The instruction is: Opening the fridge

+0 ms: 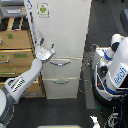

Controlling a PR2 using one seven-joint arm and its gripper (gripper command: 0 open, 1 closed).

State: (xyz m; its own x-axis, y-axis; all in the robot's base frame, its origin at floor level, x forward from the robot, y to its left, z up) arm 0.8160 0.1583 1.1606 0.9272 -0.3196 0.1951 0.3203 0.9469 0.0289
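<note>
open, seemingly, in front of one fridge [62, 30] door edge: gripper [42, 48].

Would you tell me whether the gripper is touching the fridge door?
Cannot tell. In the exterior view the gripper overlaps the left edge of the fridge door, but the picture is too coarse to show contact or a gap.
</note>
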